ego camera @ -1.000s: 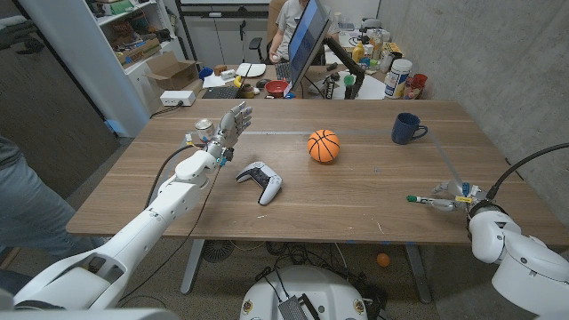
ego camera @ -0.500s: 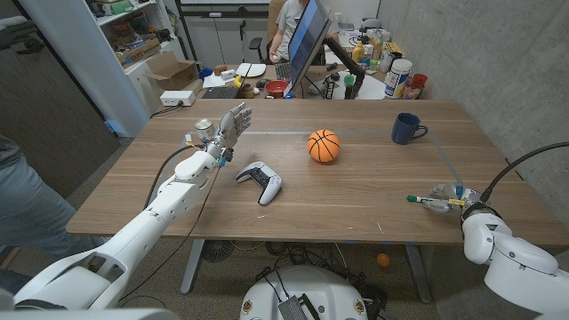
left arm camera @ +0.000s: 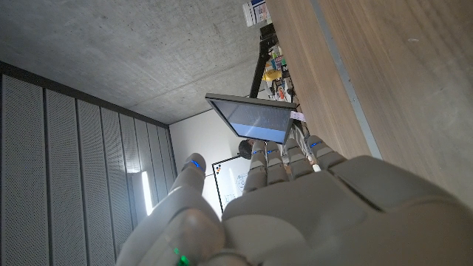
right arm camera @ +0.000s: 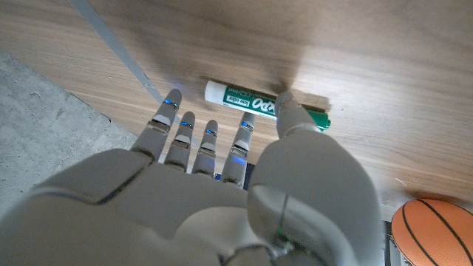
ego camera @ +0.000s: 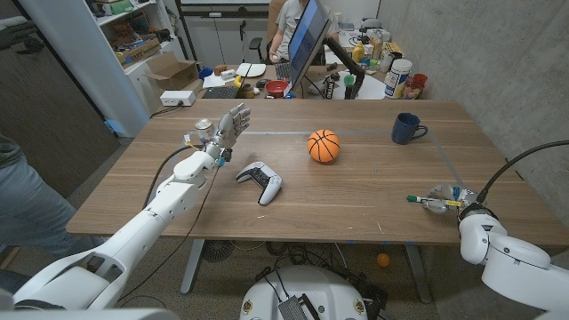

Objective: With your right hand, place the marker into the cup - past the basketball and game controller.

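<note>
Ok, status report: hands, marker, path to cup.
Right hand over marker, thumb touching, not gripped. Left hand open, raised. Marker flat on table. Cup upright, path clear; basketball off to the side.

- Premises: an office or lab workroom with bare concrete walls [ego camera: 498, 53].
- Wooden tabletop [ego camera: 356, 191] at centre; cables trail beneath it.
- At 12 o'clock: a cluttered desk [ego camera: 258, 80] with a monitor [ego camera: 307, 40], bottles and containers, and a seated person [ego camera: 289, 22].
- At 10 o'clock: shelving [ego camera: 133, 27] and a cardboard box [ego camera: 169, 69].
</note>
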Robot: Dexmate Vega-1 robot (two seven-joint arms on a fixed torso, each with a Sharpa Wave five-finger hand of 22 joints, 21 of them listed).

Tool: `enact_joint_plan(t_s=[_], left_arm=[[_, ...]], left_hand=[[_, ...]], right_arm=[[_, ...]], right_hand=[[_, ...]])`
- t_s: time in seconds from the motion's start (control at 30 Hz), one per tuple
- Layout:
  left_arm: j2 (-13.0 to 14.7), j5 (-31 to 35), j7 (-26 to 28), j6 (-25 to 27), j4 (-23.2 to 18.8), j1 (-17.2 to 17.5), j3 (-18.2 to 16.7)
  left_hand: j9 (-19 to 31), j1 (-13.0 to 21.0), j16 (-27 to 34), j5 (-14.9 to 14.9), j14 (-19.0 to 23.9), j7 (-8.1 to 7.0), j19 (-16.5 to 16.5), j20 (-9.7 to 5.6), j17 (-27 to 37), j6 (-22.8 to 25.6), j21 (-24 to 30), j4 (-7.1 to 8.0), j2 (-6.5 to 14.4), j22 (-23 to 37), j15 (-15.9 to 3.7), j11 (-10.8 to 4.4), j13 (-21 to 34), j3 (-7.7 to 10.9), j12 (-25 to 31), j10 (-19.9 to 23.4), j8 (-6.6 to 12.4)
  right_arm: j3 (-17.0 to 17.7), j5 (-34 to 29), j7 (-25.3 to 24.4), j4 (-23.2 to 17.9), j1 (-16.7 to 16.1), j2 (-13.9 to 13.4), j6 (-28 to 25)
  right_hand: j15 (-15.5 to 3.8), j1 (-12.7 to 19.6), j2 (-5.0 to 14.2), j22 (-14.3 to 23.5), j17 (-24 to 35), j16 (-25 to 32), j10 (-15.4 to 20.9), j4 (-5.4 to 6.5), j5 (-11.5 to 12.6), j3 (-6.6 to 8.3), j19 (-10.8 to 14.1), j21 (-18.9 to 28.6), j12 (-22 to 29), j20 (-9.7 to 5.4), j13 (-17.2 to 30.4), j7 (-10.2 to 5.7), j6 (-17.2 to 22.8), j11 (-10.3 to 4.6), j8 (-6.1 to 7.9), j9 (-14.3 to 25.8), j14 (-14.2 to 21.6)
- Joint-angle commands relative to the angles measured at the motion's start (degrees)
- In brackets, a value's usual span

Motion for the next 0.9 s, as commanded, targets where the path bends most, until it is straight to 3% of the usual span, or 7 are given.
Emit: enact_joint_plan(t_s=[0.03,0.27,0.47,0.67,0.8,0.9], left_arm=[[0.54,0.0,0.42,0.31,-0.3,0.4,-0.27],[0.97,0.05,0.82,0.74,-1.03,0.8,-0.38],[0.9,0.18,0.97,0.95,-1.34,0.8,-0.19],[0.81,0.46,1.55,0.9,-1.73,0.89,-0.16],[0.83,0.43,1.91,1.01,-2.16,1.13,-0.24],[0.81,0.33,2.22,1.13,-2.48,1.4,-0.3]], left_hand=[[0.1,0.2,0.19,0.29,-0.12,0.0,0.03,0.51,0.25,0.27,0.21,-0.05,-0.01,0.19,0.43,-0.2,0.14,0.46,0.35,0.32,0.18],[0.1,0.19,0.19,0.29,-0.14,-0.01,0.03,0.51,0.25,0.27,0.22,-0.05,-0.02,0.19,0.38,-0.16,0.14,0.46,0.34,0.3,0.17],[0.1,0.18,0.19,0.29,-0.17,-0.03,-0.01,0.47,0.25,0.3,0.21,-0.05,-0.03,0.19,0.39,-0.22,0.14,0.46,0.36,0.35,0.18],[0.1,0.17,0.18,0.29,-0.2,0.01,-0.09,0.5,0.25,0.31,0.19,-0.05,-0.03,0.19,0.39,-0.29,0.14,0.47,0.33,0.29,0.19],[0.1,0.17,0.15,0.29,-0.27,0.02,-0.1,0.53,0.25,0.34,0.19,-0.04,-0.03,0.19,0.46,-0.3,0.14,0.48,0.33,0.29,0.19],[0.1,0.17,0.13,0.29,-0.35,0.01,-0.25,0.74,0.25,0.33,0.13,-0.04,-0.03,0.19,0.44,-0.16,0.14,0.48,0.31,0.23,0.19]], right_arm=[[-3.95,2.01,-3.72,1.61,2.44,-2.33,0.54],[-4.6,3.39,-5.27,1.71,2.57,-3.03,0.24],[-4.12,4.67,-6.93,2.27,2.35,-3.19,1.53],[-4.07,5.39,-8.24,2.9,2.69,-3.06,2.44],[-4.69,5.63,-8.38,3.26,3.5,-3.16,2.95],[-5.36,5.67,-8.45,3.73,4.29,-3.06,3.51]], right_hand=[[-0.44,1.06,0.37,0.17,0.07,0.56,1.19,-0.57,0.55,0.35,1.1,0.51,0.42,0.15,0.19,-0.27,2.09,-0.51,1.07,0.25,1.25],[-1.87,4.21,1.39,0.15,-0.05,1.37,3.56,-1.46,1.07,0.78,2.37,0.61,0.66,-0.46,0.13,-0.84,8.11,-1.68,3.71,0.86,3.68],[-2.16,4.8,1.66,0.14,0.03,1.78,4.73,-1.29,1.11,0.5,3.02,0.68,0.79,-0.64,0.1,-1.08,10.51,-1.36,4.76,1.01,4.72],[-2.72,6.04,2.36,0.16,0.19,2.09,6.11,-1.23,1.19,0.14,3.78,0.67,0.78,-0.73,0.06,-0.58,15.3,-2.05,6.99,1.44,5.45],[-2.8,6.76,2.41,0.16,0.2,2.11,6.43,-1.43,1.25,0.09,3.9,0.63,0.74,-0.83,0.05,-0.19,16.63,-2.25,7.71,1.62,5.55],[-2.84,7.61,2.45,0.16,0.21,2.1,6.76,-1.59,1.35,-0.01,4.02,0.57,0.66,-0.88,0.04,-0.1,18.17,-1.62,8.44,1.65,5.57]])
